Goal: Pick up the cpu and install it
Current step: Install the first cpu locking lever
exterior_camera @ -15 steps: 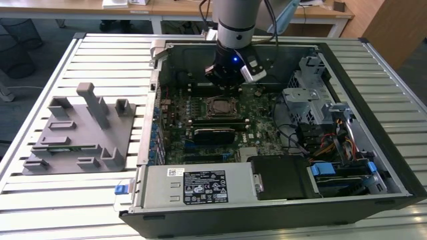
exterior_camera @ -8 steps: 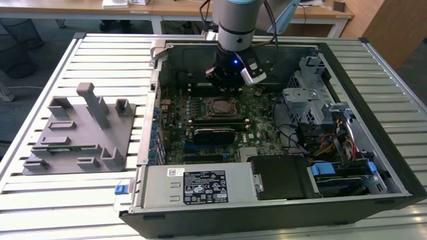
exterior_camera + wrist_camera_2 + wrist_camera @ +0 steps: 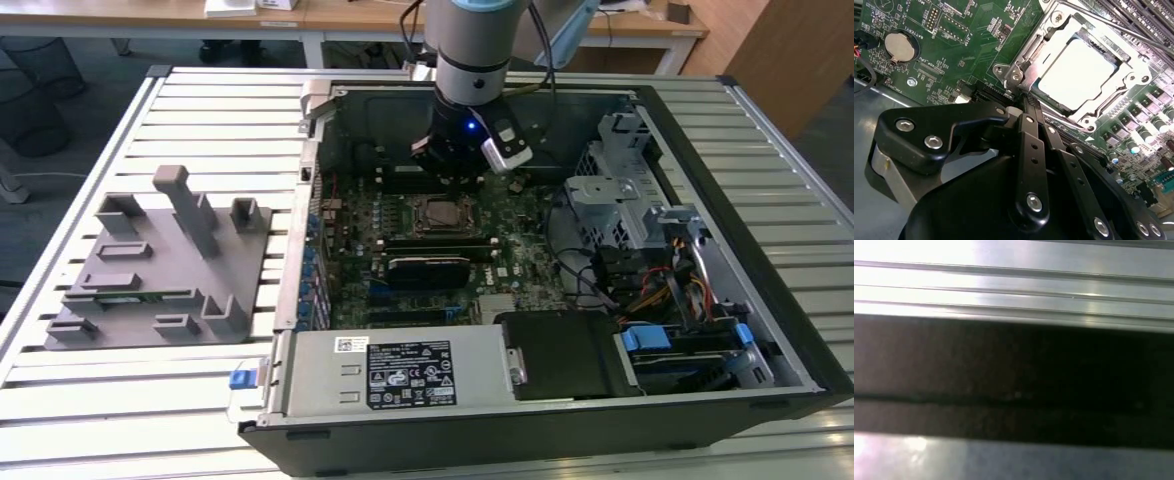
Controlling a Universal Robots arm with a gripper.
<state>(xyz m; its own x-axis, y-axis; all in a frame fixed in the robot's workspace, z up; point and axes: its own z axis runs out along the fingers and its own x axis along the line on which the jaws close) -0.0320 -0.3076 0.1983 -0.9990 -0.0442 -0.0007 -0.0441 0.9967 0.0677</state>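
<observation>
The cpu (image 3: 1081, 75) sits in its socket (image 3: 1019, 70) on the green motherboard (image 3: 964, 35), in the upper right of the second wrist view. In the exterior view it is the small square (image 3: 438, 213) near the middle of the open computer case (image 3: 747, 300), just below the gripper (image 3: 461, 160).

The fingers are pinched together.

The cpu looks light, flat and stiff. It is probably easy to hurt, so its thin side edges look like the best place to hold.

The exterior view shows the whole bench (image 3: 80, 400) and a grey parts holder (image 3: 160, 260) on the left. The second wrist view shows a round coin battery (image 3: 900, 46).
</observation>
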